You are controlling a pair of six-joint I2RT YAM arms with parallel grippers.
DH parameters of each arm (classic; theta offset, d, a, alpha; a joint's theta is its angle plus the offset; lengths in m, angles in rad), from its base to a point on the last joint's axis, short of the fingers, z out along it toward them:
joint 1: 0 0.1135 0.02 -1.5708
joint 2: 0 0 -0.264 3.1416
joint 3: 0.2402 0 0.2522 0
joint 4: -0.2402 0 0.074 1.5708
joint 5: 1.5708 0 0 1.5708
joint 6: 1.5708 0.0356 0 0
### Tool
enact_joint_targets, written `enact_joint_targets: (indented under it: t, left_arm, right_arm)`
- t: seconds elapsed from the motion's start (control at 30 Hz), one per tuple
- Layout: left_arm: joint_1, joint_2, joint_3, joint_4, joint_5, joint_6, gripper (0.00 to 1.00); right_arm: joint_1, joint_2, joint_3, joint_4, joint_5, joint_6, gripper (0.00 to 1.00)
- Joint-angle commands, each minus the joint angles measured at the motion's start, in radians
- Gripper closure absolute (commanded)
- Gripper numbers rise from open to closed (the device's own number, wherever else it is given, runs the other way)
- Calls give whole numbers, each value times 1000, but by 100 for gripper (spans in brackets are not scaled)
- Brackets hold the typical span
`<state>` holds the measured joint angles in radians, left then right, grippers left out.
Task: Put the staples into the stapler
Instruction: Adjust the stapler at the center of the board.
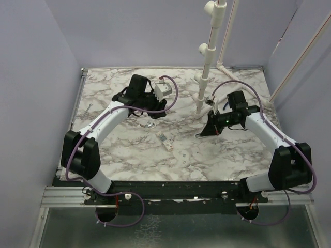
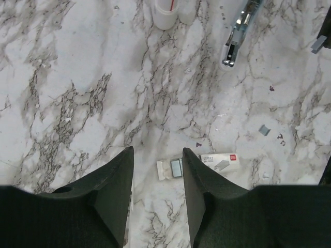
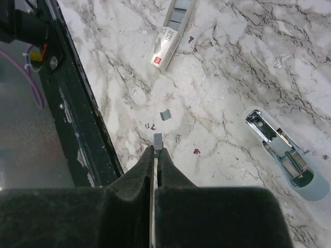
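My right gripper pinches the staples, with the stapler lying open nearby. My left gripper hangs released.

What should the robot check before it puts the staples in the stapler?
1. Are the staples pinched in the right pincer? Ok, its tips are closed on the strip.
2. Is the stapler open? Ok, it lies opened up with its metal channel showing.
3. Is the channel empty? Cannot tell.
4. Is the strip lined up with the channel? Not ok, it is off to one side, apart from the stapler.
5. Is the left pincer steadying the stapler? Not ok, it is open and empty, near the staple box.
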<state>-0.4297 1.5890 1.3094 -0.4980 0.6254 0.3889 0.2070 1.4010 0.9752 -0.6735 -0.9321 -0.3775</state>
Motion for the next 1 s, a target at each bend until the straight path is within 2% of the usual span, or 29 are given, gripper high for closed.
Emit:
enact_joint_targets:
  t: [0.0, 0.17, 0.2, 0.33, 0.43, 0.63, 0.73, 0.87, 0.97]
  left_arm:
    - [-6, -60, -40, 124, -123, -65, 55]
    - [-6, -96, -62, 173, -193, -82, 49]
    - [-6, -103, -68, 180, -198, -81, 45]
    - [-8, -112, -100, 214, -146, -79, 32]
    - [-35, -96, -124, 232, -99, -62, 30]
    - [-188, -33, -183, 322, -120, 10, 30]
    - [-277, 23, -200, 402, -149, -4, 30]
    - [-396, 116, -201, 506, -245, -11, 30]
    - [-444, 195, -164, 544, -312, -24, 29]
  right_arm:
    - [-15, 63, 69, -73, 27, 139, 99]
    - [-45, 119, 95, -121, 38, 143, 99]
    - [-53, 122, 95, -128, 22, 129, 99]
    - [-89, 115, 69, -119, -45, 99, 99]
    - [-125, 102, 52, -121, -79, 68, 99]
    - [-199, 68, 52, -155, -123, 5, 99]
    - [-237, 40, 54, -163, -109, -13, 99]
    - [-283, 14, 47, -187, -90, -38, 99]
    - [-319, 15, 39, -216, -82, -68, 99]
